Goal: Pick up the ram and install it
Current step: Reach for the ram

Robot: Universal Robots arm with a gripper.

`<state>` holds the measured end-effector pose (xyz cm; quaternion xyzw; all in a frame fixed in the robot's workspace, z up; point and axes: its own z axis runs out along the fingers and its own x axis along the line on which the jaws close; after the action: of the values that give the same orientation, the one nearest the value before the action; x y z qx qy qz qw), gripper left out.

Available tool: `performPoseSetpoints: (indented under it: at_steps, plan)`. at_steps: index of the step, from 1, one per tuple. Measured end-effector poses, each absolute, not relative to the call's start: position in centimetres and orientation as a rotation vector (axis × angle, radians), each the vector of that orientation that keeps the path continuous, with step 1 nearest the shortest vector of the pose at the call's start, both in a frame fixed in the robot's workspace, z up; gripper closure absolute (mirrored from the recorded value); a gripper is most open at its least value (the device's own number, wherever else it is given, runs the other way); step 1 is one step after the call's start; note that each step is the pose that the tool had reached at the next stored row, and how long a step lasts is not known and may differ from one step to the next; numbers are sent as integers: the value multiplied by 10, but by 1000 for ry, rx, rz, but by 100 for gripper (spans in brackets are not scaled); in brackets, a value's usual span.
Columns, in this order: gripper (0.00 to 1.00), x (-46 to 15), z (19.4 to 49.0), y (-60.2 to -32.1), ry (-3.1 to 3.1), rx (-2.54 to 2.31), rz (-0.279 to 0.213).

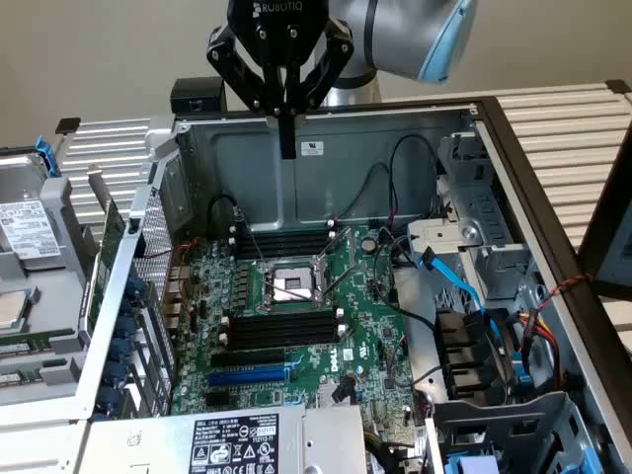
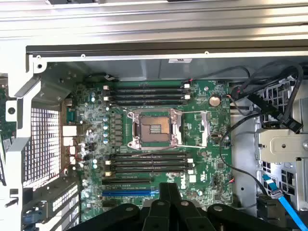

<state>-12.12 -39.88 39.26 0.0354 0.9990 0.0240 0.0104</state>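
My gripper (image 1: 287, 148) hangs shut above the back wall of the open computer case, with nothing between its fingers. In the wrist view the shut gripper (image 2: 168, 192) juts in over the motherboard (image 2: 202, 120). Two banks of long black memory slots lie on the board: the far bank (image 1: 286, 242) (image 2: 144, 94) and the near bank (image 1: 281, 331) (image 2: 147, 163), either side of the CPU socket (image 1: 291, 286) (image 2: 154, 127). A thin green board (image 1: 106, 262), possibly the ram, stands on edge outside the case at the exterior view's left.
A blue expansion slot (image 1: 247, 375) (image 2: 130, 193) lies just in front of the near bank. Black and blue cables (image 1: 464, 286) and drive bays fill the exterior view's right. A labelled power supply (image 1: 232, 439) sits at the front. Grey drive caddies (image 1: 30, 237) stand outside, left.
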Motion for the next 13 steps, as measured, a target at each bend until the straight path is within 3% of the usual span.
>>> performPoseSetpoints:
  at_steps: [13]
  plan:
    - [90,-124,393,-399,3118,111,75]
